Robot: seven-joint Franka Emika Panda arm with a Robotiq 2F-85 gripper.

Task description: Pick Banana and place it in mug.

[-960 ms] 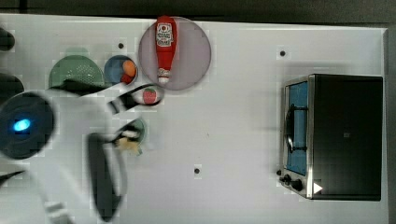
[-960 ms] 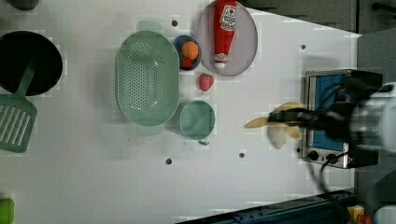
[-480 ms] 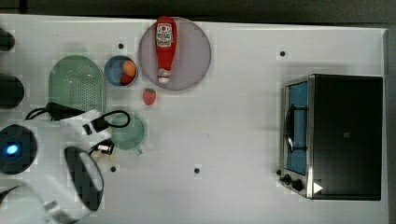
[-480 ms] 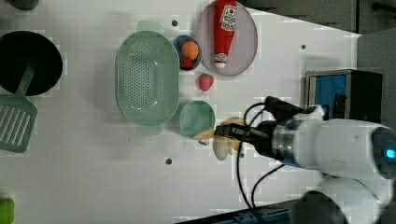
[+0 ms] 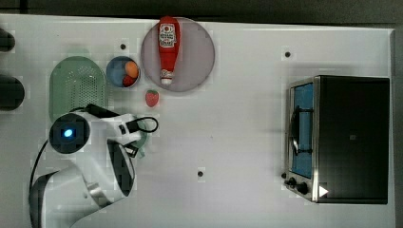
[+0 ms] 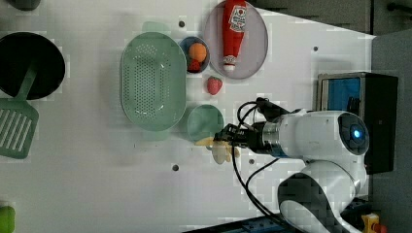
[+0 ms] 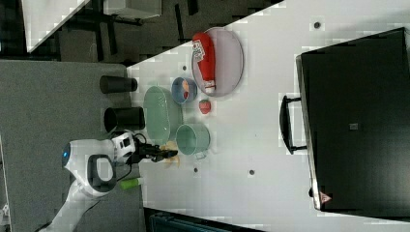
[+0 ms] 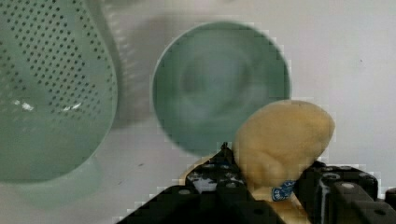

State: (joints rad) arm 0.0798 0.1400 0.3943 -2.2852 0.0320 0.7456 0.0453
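Gripper (image 6: 224, 143) clamped on the banana (image 6: 219, 149); the wrist view shows the banana (image 8: 282, 140) pinched between the black fingers (image 8: 219, 179), its blunt end sticking out past them. Banana held above the table (image 6: 97, 184), not inside the mug.

Left view: the banana sits at about 5 o'clock of the mug (image 6: 205, 122), just off its rim. Right view: gripper (image 7: 169, 154) and banana (image 7: 172, 158) lie at about 8 o'clock of the mug (image 7: 192, 139), close beside it. Wrist view: mug (image 8: 219, 86) open side up, nothing inside it; the banana overlaps its rim in the picture.

Top view: arm covers most of the mug (image 5: 145, 138); only a sliver of teal rim visible.

Other items, left view:
- Colander (image 6: 153, 80) at 10 o'clock of the mug, nearly touching it.
- Strawberry (image 6: 214, 85) at 12 o'clock of the mug, apart from it.
- Blue bowl (image 6: 195, 48) holding an orange and a red piece, beside the colander.
- Ketchup bottle (image 6: 233, 30) lying on a round plate (image 6: 257, 48).
- Toaster oven (image 6: 357, 116) at 3 o'clock, beyond the arm.
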